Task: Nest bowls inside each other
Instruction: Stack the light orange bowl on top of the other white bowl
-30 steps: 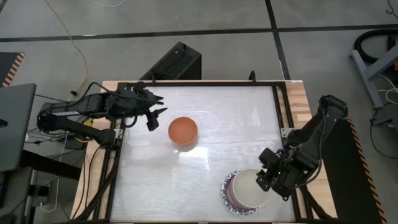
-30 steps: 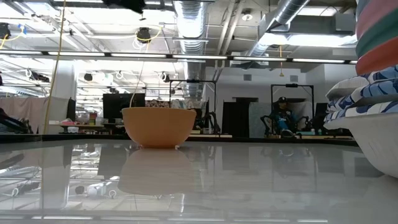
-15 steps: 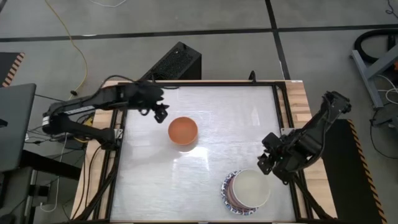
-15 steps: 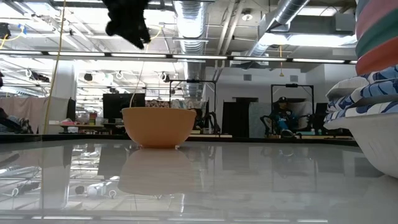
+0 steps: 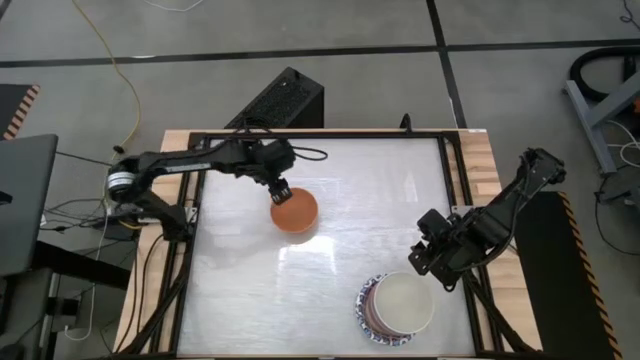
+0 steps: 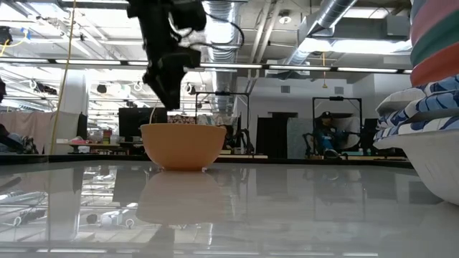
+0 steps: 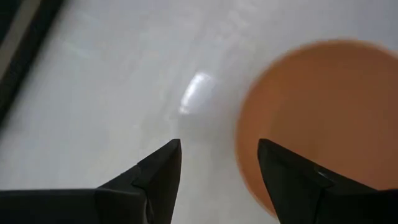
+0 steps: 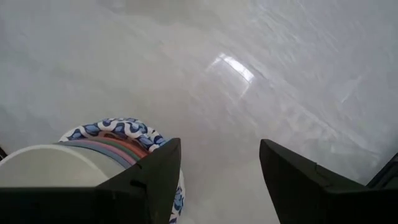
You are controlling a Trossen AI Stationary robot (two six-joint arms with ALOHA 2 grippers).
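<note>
An orange bowl (image 5: 294,211) (image 6: 183,145) stands upright on its foot on the white table, left of centre. My left gripper (image 5: 279,189) (image 7: 217,146) hovers open just above the bowl's far-left rim (image 7: 245,124), pointing steeply down. One finger is over the rim and the other over bare table, and neither touches. A nested stack of bowls (image 5: 397,307) (image 8: 93,155), with a cream-white one on top and a blue-and-white patterned one at the bottom, stands near the front right. My right gripper (image 5: 427,259) (image 8: 219,146) hangs open just beyond the stack's far side, over bare table.
A black frame rail (image 5: 193,215) borders the table on the left, far and right sides. A black box (image 5: 283,100) lies on the floor past the far edge. Bare tabletop (image 5: 350,240) stretches between the orange bowl and the stack.
My left gripper has swung from the table's left edge toward the orange bowl, sinking and tipping downward until it hangs over the bowl's rim, still open. My right gripper has drawn back from above the stack toward the far edge. The bowls have not moved.
</note>
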